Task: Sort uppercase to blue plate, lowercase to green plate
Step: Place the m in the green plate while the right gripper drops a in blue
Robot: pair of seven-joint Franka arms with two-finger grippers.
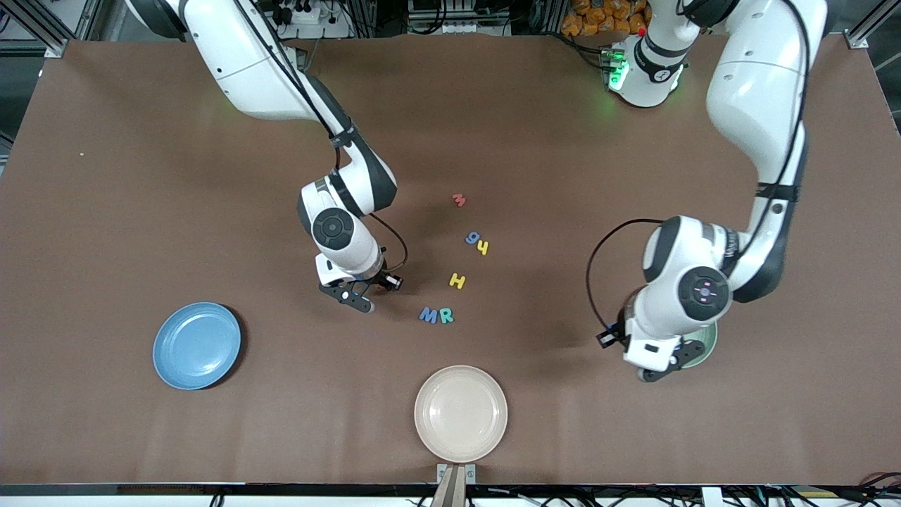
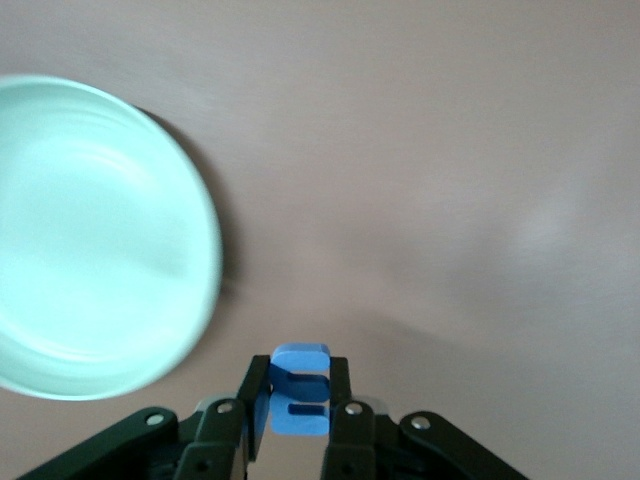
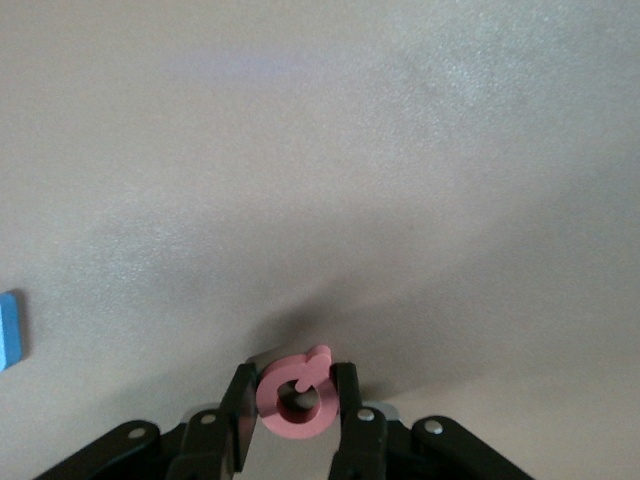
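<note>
My right gripper (image 1: 359, 301) is low over the table, between the blue plate (image 1: 197, 345) and the row of letters. In the right wrist view this gripper (image 3: 297, 385) is shut on the red Q (image 3: 290, 412). My left gripper (image 1: 665, 364) hangs at the edge of the green plate (image 1: 708, 343). It (image 2: 300, 375) is shut on a blue lowercase m (image 2: 300, 415), beside the green plate (image 2: 90, 240). On the table lie a red m (image 1: 459, 200), blue g (image 1: 471, 238), yellow y (image 1: 483, 247), yellow H (image 1: 457, 281), blue M (image 1: 428, 315) and teal R (image 1: 446, 316).
A cream plate (image 1: 461, 413) sits near the table's front edge, nearer to the camera than the letters. The blue plate holds nothing. A blue letter edge (image 3: 8, 330) shows at the border of the right wrist view.
</note>
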